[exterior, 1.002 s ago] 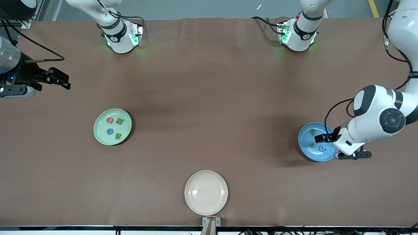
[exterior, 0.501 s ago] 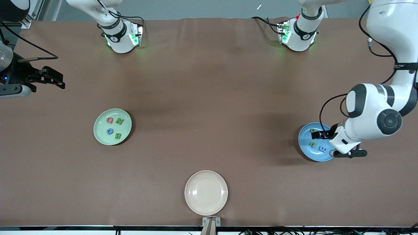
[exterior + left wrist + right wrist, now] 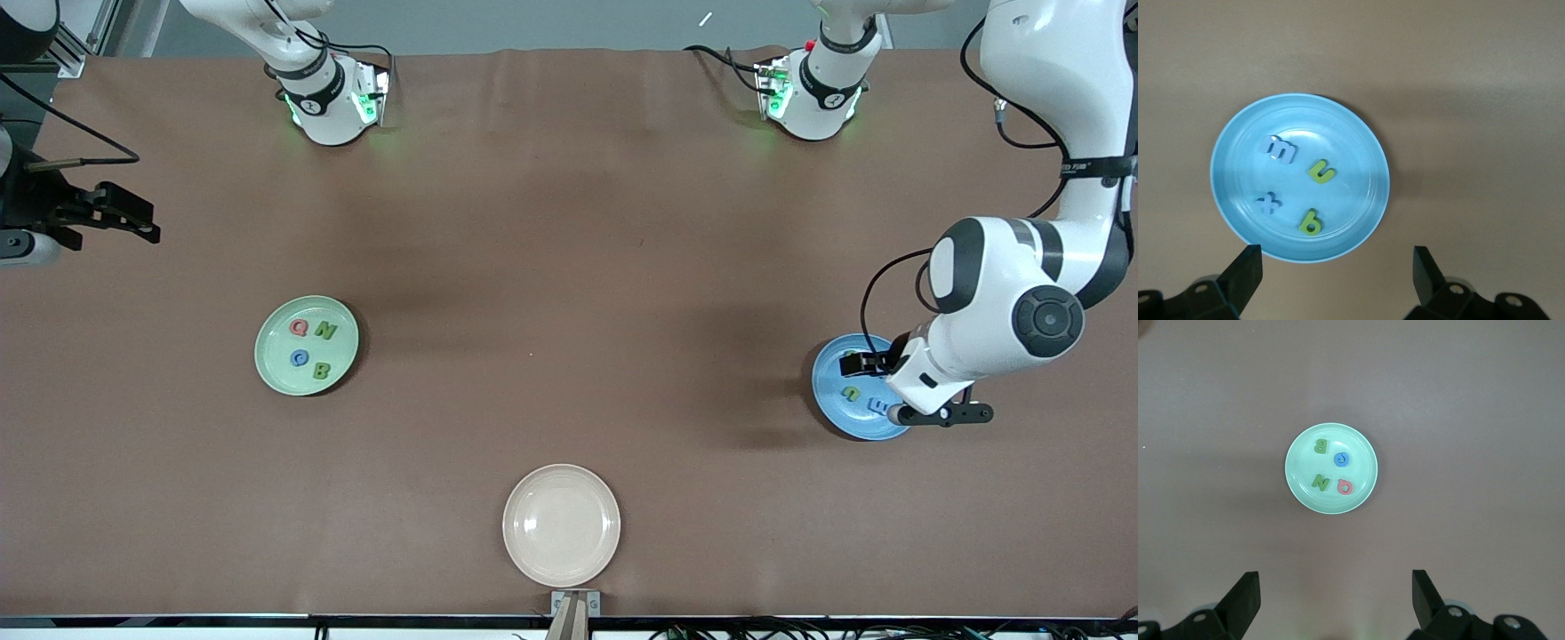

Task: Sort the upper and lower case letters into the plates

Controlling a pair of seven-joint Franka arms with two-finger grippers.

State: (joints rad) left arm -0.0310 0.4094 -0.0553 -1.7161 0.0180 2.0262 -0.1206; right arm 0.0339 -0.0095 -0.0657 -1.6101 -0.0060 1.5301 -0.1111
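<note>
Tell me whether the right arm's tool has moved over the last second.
Yes. The right tool has drawn outward toward the right arm's end of the table, farther from the green plate, which lies where it was. It is open and empty.

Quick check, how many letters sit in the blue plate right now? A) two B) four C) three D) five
B: the left wrist view shows four in the blue plate: a pale m, a green u, a pale x and a green b, with the left gripper open over the plate's edge.
</note>
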